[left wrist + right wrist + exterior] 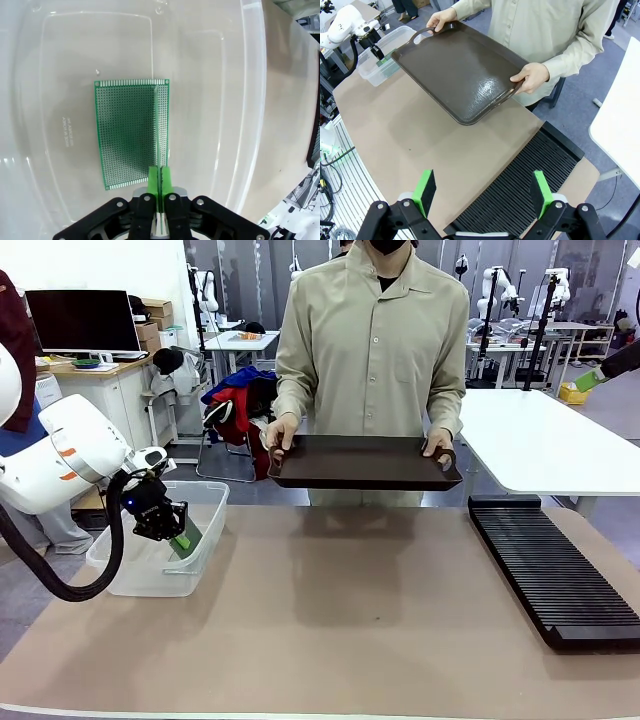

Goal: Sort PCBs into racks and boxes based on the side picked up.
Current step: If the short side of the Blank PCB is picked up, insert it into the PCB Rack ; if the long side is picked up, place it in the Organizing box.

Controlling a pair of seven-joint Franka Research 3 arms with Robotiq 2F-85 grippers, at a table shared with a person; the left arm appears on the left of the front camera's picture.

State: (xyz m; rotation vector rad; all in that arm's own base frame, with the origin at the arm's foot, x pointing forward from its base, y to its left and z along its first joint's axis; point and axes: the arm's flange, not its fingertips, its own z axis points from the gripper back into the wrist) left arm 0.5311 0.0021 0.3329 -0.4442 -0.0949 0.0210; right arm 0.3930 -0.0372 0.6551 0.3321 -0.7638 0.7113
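Left jaws pinch a PCB edge-on inside the box.

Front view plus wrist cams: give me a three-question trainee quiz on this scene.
1. The person holds: A) a box B) a brown tray C) a rack?
2. True or false: the right gripper is open above the black rack.
3. Fill in: the left gripper, pinching a green board, is inside the clear ____.
Key: 1 B; 2 true; 3 box.
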